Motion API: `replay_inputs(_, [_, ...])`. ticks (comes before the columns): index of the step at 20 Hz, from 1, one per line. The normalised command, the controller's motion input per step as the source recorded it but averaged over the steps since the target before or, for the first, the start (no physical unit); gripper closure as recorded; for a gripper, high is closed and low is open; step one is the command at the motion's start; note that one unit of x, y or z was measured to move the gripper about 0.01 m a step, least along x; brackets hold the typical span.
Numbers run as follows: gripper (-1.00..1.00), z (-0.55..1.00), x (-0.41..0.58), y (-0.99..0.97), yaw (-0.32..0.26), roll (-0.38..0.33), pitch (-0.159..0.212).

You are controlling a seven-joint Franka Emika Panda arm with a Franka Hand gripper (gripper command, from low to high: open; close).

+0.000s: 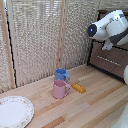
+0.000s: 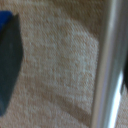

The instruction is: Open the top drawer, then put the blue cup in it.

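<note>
The blue cup [image 1: 62, 74] stands upright on the wooden table, just behind the pink mug [image 1: 60, 89]. On the exterior view's right stands the dark-brown chest; the lower drawer [image 1: 114, 64] shows its slim silver handle [image 1: 107, 59] and sits flush with the chest. My gripper [image 1: 106, 46] hangs from the white arm just above that handle, close to the drawer front. Its fingers are too small and blurred to show whether they are open or shut. The wrist view is blurred: a silver bar [image 2: 107, 65] crosses a beige woven surface, with a dark shape at one edge.
A small yellow block [image 1: 78, 87] lies next to the pink mug. A white patterned plate [image 1: 14, 111] sits at the near corner on the exterior view's left. A woven screen [image 1: 40, 35] backs the table.
</note>
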Motion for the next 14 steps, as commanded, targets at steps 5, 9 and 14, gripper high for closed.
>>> replay_inputs(5, [1.0, -0.01, -0.026, -0.1, 0.078, 0.008, 0.0])
replay_inputs(9, [1.0, -0.01, 0.142, 0.39, 0.024, -0.01, 0.0])
replay_inputs(14, [1.0, 0.0, 0.208, 0.91, 0.022, 0.002, -0.005])
